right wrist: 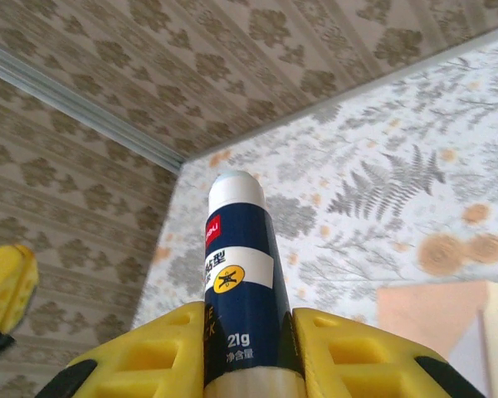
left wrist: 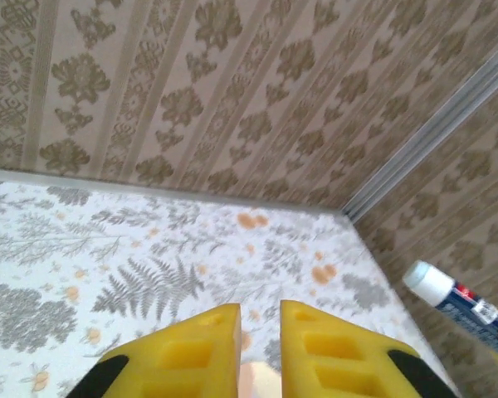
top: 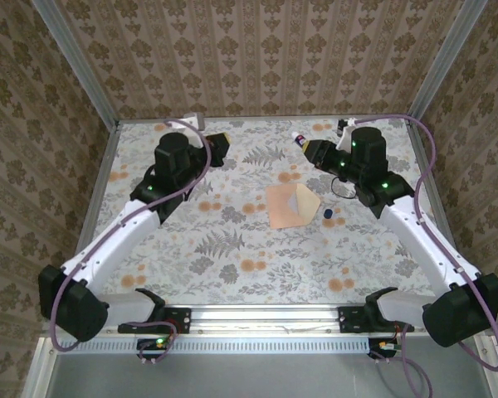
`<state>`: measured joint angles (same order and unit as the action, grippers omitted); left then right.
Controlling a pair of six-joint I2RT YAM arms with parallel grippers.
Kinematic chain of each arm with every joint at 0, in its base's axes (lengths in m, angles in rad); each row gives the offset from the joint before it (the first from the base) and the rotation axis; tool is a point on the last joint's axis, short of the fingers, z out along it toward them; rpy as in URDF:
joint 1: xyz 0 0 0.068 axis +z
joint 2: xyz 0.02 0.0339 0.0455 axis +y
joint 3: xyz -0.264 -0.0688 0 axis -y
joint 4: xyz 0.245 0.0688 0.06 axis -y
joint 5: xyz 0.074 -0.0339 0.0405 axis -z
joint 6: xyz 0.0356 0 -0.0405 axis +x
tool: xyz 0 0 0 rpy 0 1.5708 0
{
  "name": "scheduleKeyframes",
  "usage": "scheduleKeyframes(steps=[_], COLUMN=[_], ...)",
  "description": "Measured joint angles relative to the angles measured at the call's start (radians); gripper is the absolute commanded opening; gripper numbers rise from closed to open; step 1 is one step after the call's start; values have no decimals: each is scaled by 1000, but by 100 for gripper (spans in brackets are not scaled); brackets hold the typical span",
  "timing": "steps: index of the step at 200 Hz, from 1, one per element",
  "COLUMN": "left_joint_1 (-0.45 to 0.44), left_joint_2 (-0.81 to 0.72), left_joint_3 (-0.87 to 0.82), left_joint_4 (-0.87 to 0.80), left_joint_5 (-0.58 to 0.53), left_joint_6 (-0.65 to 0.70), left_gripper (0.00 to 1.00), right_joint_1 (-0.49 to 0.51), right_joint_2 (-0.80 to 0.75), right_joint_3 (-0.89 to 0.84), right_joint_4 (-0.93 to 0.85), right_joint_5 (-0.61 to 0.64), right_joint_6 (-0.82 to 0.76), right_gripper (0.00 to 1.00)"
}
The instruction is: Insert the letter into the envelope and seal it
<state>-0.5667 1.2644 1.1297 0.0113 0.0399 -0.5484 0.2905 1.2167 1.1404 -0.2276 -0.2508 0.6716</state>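
In the top external view, the envelope (top: 285,206) is seen lying flat on the floral bench (top: 257,274), roughly midway between the two arms. Its pointed flap is open toward the right arm. A paler, whitish patch (top: 305,197) is seen at the flap end; whether it is the letter cannot be told. A small dark blue object (top: 327,214) lies just beside the flap tip, and a thin black loop (top: 342,187) lies near it, under the right arm. The left tool (top: 222,149) is held over the far left part of the bench, well apart from the envelope. The right tool (top: 310,147) is held over the far right part, clenched on a glue stick (top: 300,138) whose white end points toward the left arm.

In the left wrist view, the yellow fingers (left wrist: 191,348) of the left tool are seen released but standing almost together. A narrow gap is left between them, with nothing gripped in it. The glue stick is seen at the right edge, white end first, with a sliver of yellow from the right tool behind it.

In the right wrist view, the glue stick is seen grasped between the right tool's yellow fingers, its navy label and white end standing out past the fingertips. A corner of the envelope is seen at the lower right, flat on the bench, with a paler area beside it at the frame edge. A yellow finger of the left tool is seen at the left edge.
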Motion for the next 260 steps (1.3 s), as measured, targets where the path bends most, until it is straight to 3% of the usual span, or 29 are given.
scheduleKeyframes(steps=[20,82,157,260], left_joint_1=[-1,-50,-107,-109], left_joint_2=[91,369,634,739], left_joint_3=[89,173,272,288], left_joint_4=[-123,-254,-229,-210], left_joint_5=[16,39,57,70], left_joint_6=[98,237,247,204], left_gripper=[0,0,0,0], right_joint_1=[-5,-7,-7,-6], right_joint_2=[28,139,241,343], right_joint_3=[54,117,157,173], right_joint_4=[-104,-309,-421,-464], right_joint_5=[10,13,13,11], right_joint_6=[-58,-163,-229,-266], right_gripper=[20,17,16,14])
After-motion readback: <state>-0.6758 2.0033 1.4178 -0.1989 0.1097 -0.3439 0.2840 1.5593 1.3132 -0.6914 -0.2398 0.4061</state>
